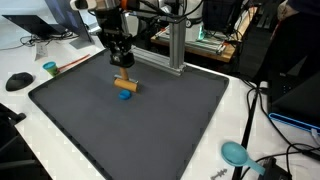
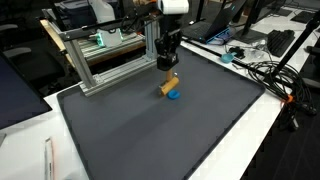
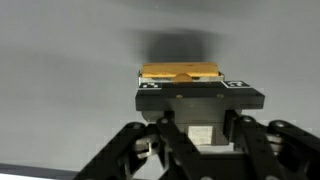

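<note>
At the tool end, your gripper (image 1: 122, 68) grips the top of the wooden roller's upright handle, and the fingertips look to be well above the roller's barrel in both exterior views. The jaws are clamped on it. The wrist view shows the roller (image 3: 178, 72) beyond the fingertips, tan face up, with a dark shadow beyond it, but the gripper body hides the pads.

The roller is held in the gripper, lifted above a blue piece (image 1: 124, 96). In an exterior view the roller (image 2: 169, 84) looks level, hanging above the blue piece (image 2: 173, 96). The blue piece sits on the dark mat (image 1: 180, 120), toward its far side, near the aluminium frame (image 1: 175, 45).

Off the mat, a small teal cup (image 1: 50, 68) and a black mouse (image 1: 18, 81) are on the white table (image 1: 35, 72) at one side. A teal round object (image 1: 235, 152) lies near the front corner, and cables (image 2: 265, 72) run along the mat's edge.
</note>
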Tool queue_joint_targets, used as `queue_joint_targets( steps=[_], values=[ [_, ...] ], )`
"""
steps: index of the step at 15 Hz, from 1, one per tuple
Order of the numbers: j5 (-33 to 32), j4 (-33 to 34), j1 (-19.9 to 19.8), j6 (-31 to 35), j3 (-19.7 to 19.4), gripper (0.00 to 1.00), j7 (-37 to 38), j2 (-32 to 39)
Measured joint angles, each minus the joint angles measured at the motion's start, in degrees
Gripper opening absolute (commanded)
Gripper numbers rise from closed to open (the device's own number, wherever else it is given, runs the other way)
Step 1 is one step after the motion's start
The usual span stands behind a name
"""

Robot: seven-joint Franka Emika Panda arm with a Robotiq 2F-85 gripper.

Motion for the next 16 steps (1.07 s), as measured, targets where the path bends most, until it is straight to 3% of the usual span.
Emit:
queue_joint_targets(
  steps=[2,5,10,16],
  values=[
    [0.10,0.83,-0.05,-2.52,-0.27,0.22,1.33,-0.74],
    [1.27,3.99,-0.18,-11.78,-0.79,0.22,6.30,-1.44],
    [1.30,10.72,-0.16,-22.22,-1.77,0.22,20.41,-1.12],
    [1.30,17.11,1.49,-27.86,-1.82,0.22,40.75,1.11]
  ],
)
